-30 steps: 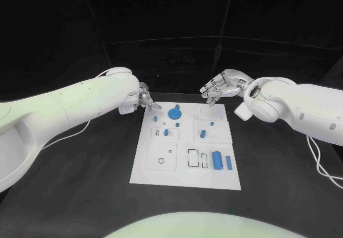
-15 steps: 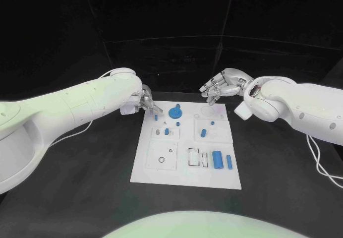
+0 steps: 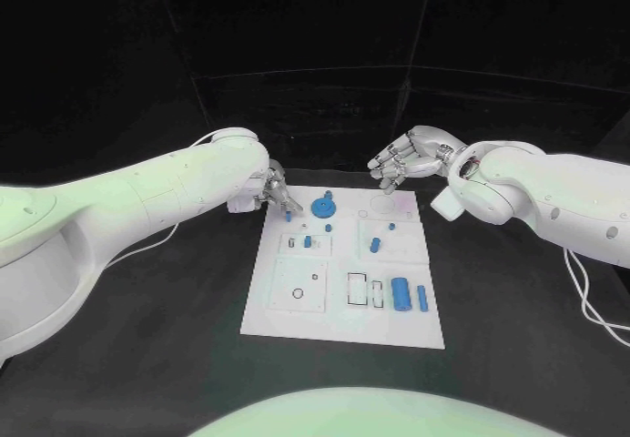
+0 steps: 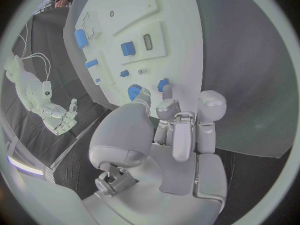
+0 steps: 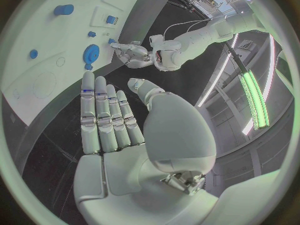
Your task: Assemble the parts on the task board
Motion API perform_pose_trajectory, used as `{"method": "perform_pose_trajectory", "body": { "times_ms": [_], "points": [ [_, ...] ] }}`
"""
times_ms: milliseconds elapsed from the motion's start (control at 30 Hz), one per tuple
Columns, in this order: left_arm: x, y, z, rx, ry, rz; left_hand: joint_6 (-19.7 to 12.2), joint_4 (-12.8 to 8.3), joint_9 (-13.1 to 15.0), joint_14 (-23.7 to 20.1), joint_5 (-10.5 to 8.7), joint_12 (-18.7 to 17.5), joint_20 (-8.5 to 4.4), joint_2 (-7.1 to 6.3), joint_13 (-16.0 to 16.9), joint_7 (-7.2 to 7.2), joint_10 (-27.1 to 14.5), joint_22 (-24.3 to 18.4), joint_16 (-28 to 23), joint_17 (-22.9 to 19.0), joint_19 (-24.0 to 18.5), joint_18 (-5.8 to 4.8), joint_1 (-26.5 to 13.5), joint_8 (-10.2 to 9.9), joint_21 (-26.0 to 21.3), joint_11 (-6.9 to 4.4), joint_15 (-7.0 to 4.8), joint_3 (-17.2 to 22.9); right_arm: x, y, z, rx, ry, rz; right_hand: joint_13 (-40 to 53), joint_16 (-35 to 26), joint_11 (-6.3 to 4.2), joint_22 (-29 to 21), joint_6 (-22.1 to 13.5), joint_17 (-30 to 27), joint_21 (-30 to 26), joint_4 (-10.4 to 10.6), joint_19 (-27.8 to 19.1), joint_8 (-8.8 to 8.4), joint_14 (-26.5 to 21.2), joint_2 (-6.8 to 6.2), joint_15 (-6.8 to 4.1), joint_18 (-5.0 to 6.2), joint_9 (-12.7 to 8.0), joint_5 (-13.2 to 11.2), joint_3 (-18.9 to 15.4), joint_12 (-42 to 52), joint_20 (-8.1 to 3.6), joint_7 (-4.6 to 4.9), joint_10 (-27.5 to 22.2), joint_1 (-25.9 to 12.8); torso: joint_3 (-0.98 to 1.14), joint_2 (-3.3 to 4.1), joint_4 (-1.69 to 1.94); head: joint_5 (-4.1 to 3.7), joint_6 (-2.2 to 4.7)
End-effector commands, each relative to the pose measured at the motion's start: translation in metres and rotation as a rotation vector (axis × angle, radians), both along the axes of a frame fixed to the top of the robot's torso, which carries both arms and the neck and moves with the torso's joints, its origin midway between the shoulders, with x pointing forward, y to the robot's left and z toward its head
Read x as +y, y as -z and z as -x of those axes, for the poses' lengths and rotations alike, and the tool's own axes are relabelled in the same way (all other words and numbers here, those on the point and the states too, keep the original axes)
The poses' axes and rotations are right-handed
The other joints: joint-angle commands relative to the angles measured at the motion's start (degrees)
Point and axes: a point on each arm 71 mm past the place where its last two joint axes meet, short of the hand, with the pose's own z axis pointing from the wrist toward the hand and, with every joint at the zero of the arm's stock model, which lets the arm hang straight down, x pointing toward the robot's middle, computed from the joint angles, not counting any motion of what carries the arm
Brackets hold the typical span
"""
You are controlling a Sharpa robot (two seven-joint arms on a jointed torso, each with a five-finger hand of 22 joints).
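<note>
Lying mid-table, the white task board (image 3: pixel 344 273) carries small blue parts (image 3: pixel 399 295). At its far-left corner the left hand (image 3: pixel 275 194) hovers over a blue peg (image 4: pixel 164 84). Over the board's far part, the right hand (image 3: pixel 407 161) hovers, fingers extended, holding nothing.

White task board (image 3: pixel 344 309) on a black table (image 3: pixel 157 309). Blue parts across the board: a blue disc (image 3: pixel 323 208), a blue cylinder (image 3: pixel 399 295), a slimmer blue bar (image 3: pixel 421 297). Dark outlines around empty slots (image 3: pixel 356 289). Silver left hand (image 3: pixel 279 194) and silver right hand (image 3: pixel 401 161), both on white arms. White cable (image 3: pixel 584 296) trailing over the black surface.
</note>
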Motion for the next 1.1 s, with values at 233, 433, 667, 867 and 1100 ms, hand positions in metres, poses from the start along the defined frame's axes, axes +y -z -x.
{"method": "perform_pose_trajectory", "body": {
  "times_ms": [233, 433, 667, 867, 1100],
  "points": [
    [-0.0003, 0.0005, -0.0006, 0.01, 0.0, -0.021, -0.04, -0.31, 0.07, 5.4, -0.02, 0.2, -0.2, 0.09, -0.09, 0.06, -0.23, 0.0, 0.18, 12.7, 0.2, 0.34, 0.59, 0.35, -0.01, -0.36, -0.4, 0.01, -0.0004, -0.0023, -0.0005, -0.014, 0.005, -0.009, 0.05, 0.28, 0.15, -0.08, -0.46, -0.09, -0.3, 0.2, 0.1, 0.16, -0.34, 0.37, -0.13, 0.33, 0.06, 0.22, -0.04, 0.32, 0.27, -0.09, -0.36, -0.02, 0.03, 0.01, 0.01, -0.01, -0.2],
    [-0.0011, 0.0008, -0.0007, 0.013, -0.002, -0.026, -0.08, -0.5, 0.1, 5.4, -0.02, 0.19, -0.2, 0.34, -0.13, 0.06, -0.25, 0.06, 0.17, 12.68, 0.22, 0.33, 0.94, 0.41, 0.0, -0.36, -0.4, 0.08, 0.0001, -0.0023, -0.0005, -0.014, 0.004, -0.009, 0.05, 0.28, 0.15, -0.08, -0.46, -0.09, -0.3, 0.2, 0.1, 0.16, -0.34, 0.37, -0.13, 0.33, 0.06, 0.22, -0.04, 0.32, 0.27, -0.09, -0.36, -0.02, 0.02, 0.03, -0.02, 0.01, -0.26],
    [-0.0005, 0.0012, -0.001, 0.017, -0.004, -0.03, -0.16, -1.1, 0.2, 5.41, -0.01, 0.25, -0.21, 0.98, -0.12, 0.04, -0.25, 0.01, 0.2, 12.74, 0.18, 0.34, 1.93, 0.6, -0.07, -0.38, -0.41, 0.38, 0.0004, -0.0023, -0.0005, -0.014, 0.004, -0.009, 0.05, 0.28, 0.15, -0.08, -0.46, -0.09, -0.3, 0.2, 0.1, 0.16, -0.34, 0.37, -0.13, 0.33, 0.06, 0.22, -0.04, 0.32, 0.27, -0.09, -0.36, -0.02, 0.03, 0.02, -0.04, -0.09, -0.38],
    [-0.0013, 0.0016, -0.001, 0.024, -0.002, -0.034, -0.18, -1.41, 0.25, 5.41, -0.02, 0.26, -0.21, 1.2, -0.15, 0.02, -0.26, 0.17, 0.2, 12.75, 0.25, 0.31, 2.37, 0.7, 0.01, -0.39, -0.41, 0.53, 0.0005, -0.0023, -0.0004, -0.013, 0.004, -0.009, 0.05, 0.28, 0.15, -0.08, -0.46, -0.09, -0.3, 0.2, 0.1, 0.16, -0.34, 0.37, -0.13, 0.33, 0.06, 0.22, -0.04, 0.32, 0.27, -0.09, -0.36, -0.02, 0.04, 0.04, -0.01, -0.09, -0.4],
    [-0.0022, 0.0027, -0.0007, 0.031, -0.001, -0.038, -0.18, -1.6, 0.28, 5.42, -0.01, 0.27, -0.22, 1.29, -0.14, 0.02, -0.26, 0.23, 0.21, 12.77, 0.27, 0.3, 2.61, 0.76, 0.03, -0.4, -0.42, 0.61, 0.001, -0.0023, -0.0003, -0.013, 0.002, -0.01, 0.05, 0.28, 0.15, -0.08, -0.46, -0.09, -0.3, 0.2, 0.1, 0.16, -0.34, 0.37, -0.13, 0.33, 0.06, 0.22, -0.04, 0.32, 0.27, -0.09, -0.36, -0.02, 0.04, 0.02, -0.02, -0.11, -0.49]
  ]
}}
